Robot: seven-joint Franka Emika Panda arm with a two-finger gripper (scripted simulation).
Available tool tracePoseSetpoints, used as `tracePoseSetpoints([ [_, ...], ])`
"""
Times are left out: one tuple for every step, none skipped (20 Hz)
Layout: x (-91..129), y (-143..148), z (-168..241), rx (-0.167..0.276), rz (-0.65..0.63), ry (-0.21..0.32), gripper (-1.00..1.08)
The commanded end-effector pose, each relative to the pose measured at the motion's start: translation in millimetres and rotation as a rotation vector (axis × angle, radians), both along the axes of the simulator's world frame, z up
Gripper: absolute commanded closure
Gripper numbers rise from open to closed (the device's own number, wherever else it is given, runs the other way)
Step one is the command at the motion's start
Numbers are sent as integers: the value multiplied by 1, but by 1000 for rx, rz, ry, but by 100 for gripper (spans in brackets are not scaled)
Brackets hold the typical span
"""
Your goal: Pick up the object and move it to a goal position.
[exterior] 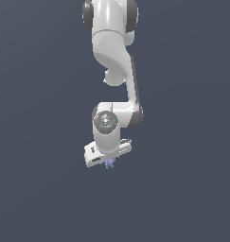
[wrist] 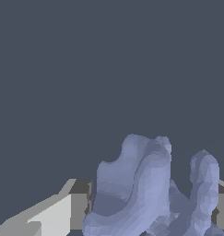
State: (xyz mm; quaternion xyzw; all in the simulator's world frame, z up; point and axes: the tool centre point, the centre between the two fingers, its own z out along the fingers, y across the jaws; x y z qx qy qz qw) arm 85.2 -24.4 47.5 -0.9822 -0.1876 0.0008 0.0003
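The object (exterior: 109,163) is a tiny pale periwinkle-blue lump that peeks out just below the white hand of my arm in the exterior view. In the wrist view the object (wrist: 141,189) fills the space between my two fingers, lumpy and ragged. One finger (wrist: 53,214) stands on one side of it and the other finger (wrist: 222,198) on the opposite side, both close against it. My gripper (exterior: 108,162) is shut on the object and holds it off any surface.
The white Panda arm (exterior: 114,56) hangs down from the top of the exterior view. Around it there is only plain dark grey-blue background.
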Motion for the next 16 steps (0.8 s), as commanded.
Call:
tracePoseSetpoints([
  [1,-6,11,0,-1,-2,108],
  [2,-9,16,0,-1,-2,108],
  [2,-13,23,0,-1,-2,108],
  [2,-17,30,0,-1,-2,108],
  [3,-21,38,0,-1,-2,108],
  [4,-25,46,0,-1,-2,108],
  [4,-30,55,0,0,-2,108],
  [5,-35,64,0,0,-2,108],
  [6,-40,73,0,0,-2,108],
  [6,-46,83,0,0,-2,108],
  [7,-51,93,0,0,-2,108],
  [8,-56,103,0,0,-2,108],
  [9,-62,113,0,0,-2,108],
  [10,-67,123,0,0,-2,108],
  [11,-72,132,0,0,-2,108],
  [12,-78,142,0,0,-2,108],
])
